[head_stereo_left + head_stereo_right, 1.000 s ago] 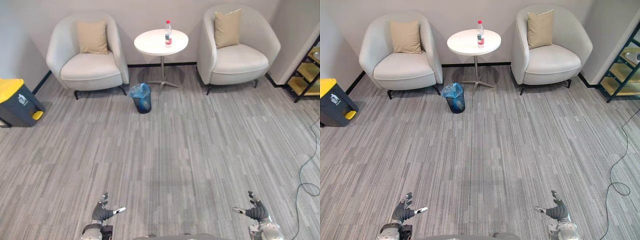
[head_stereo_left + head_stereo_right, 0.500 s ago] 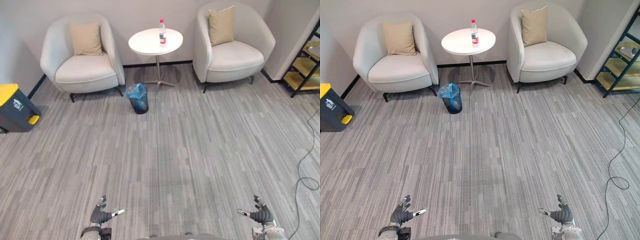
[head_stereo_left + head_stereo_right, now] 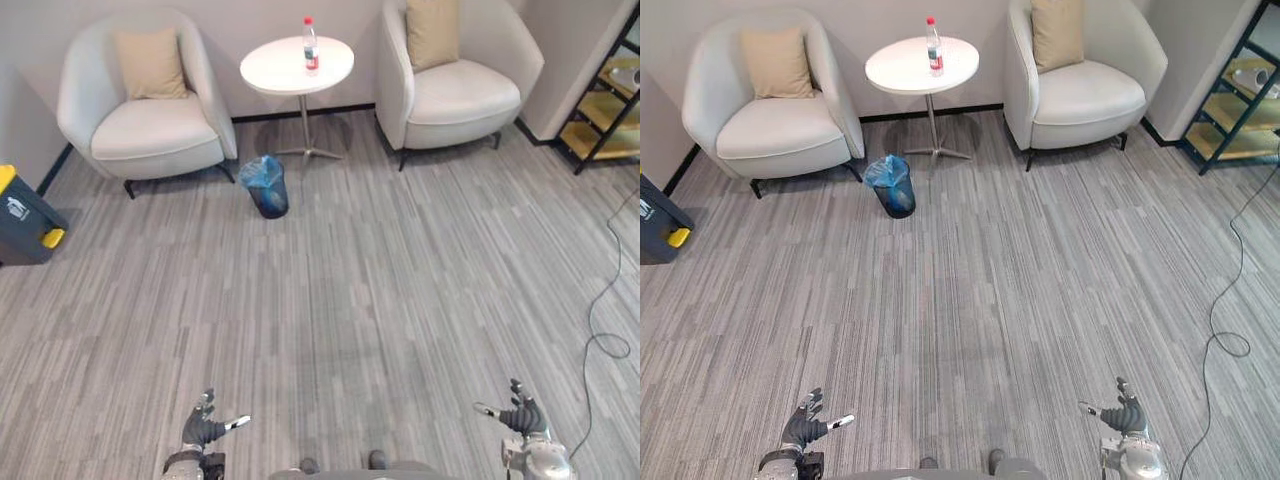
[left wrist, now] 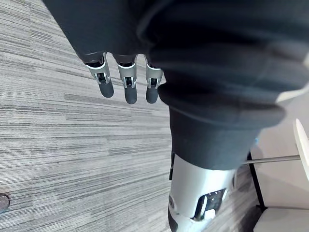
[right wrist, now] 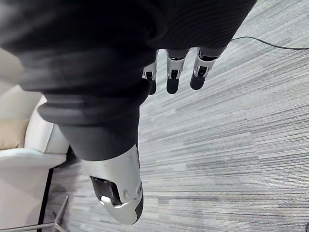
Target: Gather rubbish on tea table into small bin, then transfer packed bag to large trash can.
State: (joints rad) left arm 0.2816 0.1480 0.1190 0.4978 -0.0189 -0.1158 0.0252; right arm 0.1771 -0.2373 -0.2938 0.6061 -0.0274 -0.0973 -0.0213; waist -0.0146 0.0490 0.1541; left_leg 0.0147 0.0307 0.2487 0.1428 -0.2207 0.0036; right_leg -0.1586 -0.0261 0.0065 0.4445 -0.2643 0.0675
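- Left eye view: bottle (image 3: 310, 45) stood upright near the middle of the tea table (image 3: 275, 72). Blue-lined small bin (image 3: 266, 186) sat on the floor by its foot, large trash can (image 3: 20, 215) far left.
- Right eye view: left hand (image 3: 803, 432) and right hand (image 3: 1127, 415) hung low, well short of it. Approach step, I judged: square up before reaching.
- Left wrist view: fingers straight, released, empty.
- Right wrist view: same.

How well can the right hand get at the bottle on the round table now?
Probably not yet. The right hand is open near the robot, while the bottle stands on the tea table far across the carpet. Nothing blocks the path; it must walk closer.
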